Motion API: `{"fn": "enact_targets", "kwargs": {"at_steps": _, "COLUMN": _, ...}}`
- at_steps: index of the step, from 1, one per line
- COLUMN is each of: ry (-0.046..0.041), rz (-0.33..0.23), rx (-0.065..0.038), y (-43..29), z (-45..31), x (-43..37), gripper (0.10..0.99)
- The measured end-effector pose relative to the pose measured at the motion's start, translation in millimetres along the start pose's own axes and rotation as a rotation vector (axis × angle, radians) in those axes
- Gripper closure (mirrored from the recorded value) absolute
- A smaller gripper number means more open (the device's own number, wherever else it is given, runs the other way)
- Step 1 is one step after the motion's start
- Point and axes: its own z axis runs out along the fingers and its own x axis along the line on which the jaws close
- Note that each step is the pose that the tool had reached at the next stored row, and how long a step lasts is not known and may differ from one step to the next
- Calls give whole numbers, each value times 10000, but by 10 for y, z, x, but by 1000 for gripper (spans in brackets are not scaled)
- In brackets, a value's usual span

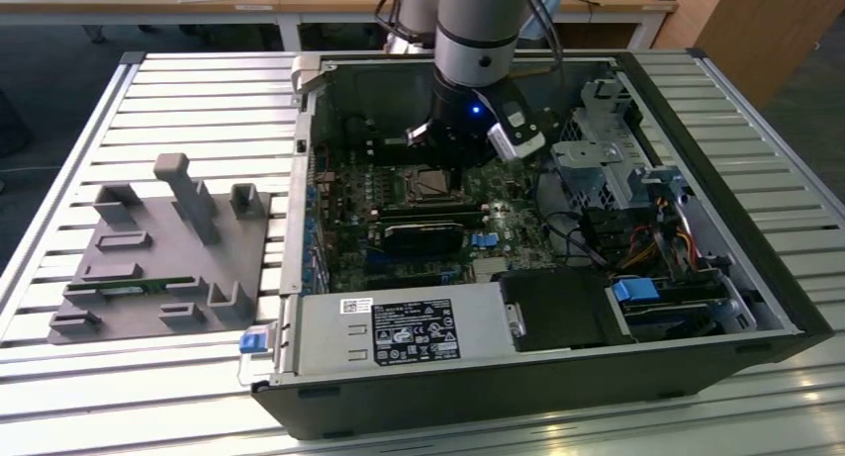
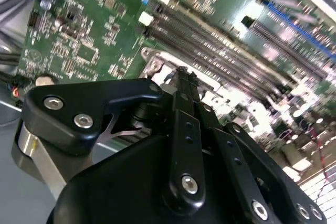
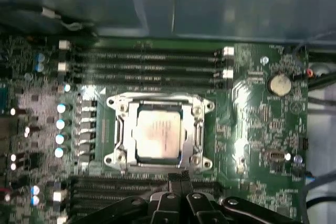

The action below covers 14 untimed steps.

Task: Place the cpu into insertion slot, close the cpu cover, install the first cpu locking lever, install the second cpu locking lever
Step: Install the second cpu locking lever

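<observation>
In the first wrist view the cpu (image 3: pixel 157 135) lies flat in the insertion slot (image 3: pixel 160 166) on the green board, its pale metal top showing. The silvery cpu cover (image 3: pixel 122 129) lies flat as a frame around it. I cannot make out how the locking levers stand. My gripper (image 3: pixel 178 178) is shut and holds nothing, its black fingertips pressed together just outside one edge of the slot, by the memory slots. In the second wrist view the gripper (image 2: pixel 181 73) points down at the slot's metal rim (image 2: pixel 152 62). In the exterior view the gripper (image 1: pixel 446 149) hangs inside the case above the slot (image 1: pixel 425 184).
The open computer case (image 1: pixel 687 278) lies on a slatted table. Its walls, a drive cage (image 1: pixel 601 149), cables (image 1: pixel 660 238) and a black finned card (image 1: pixel 422 228) surround the board. A grey fixture (image 1: pixel 165 258) stands on the table at the exterior view's left.
</observation>
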Motion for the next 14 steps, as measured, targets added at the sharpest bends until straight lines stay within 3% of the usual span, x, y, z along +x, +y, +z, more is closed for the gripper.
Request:
{"fn": "enact_targets", "kwargs": {"at_steps": 5, "ry": 54, "rz": 2, "rx": -58, "y": -32, "z": 20, "x": 27, "gripper": 980}}
{"fn": "enact_targets", "kwargs": {"at_steps": 14, "ry": 54, "rz": 3, "rx": -67, "y": -46, "z": 55, "x": 264, "gripper": 980}}
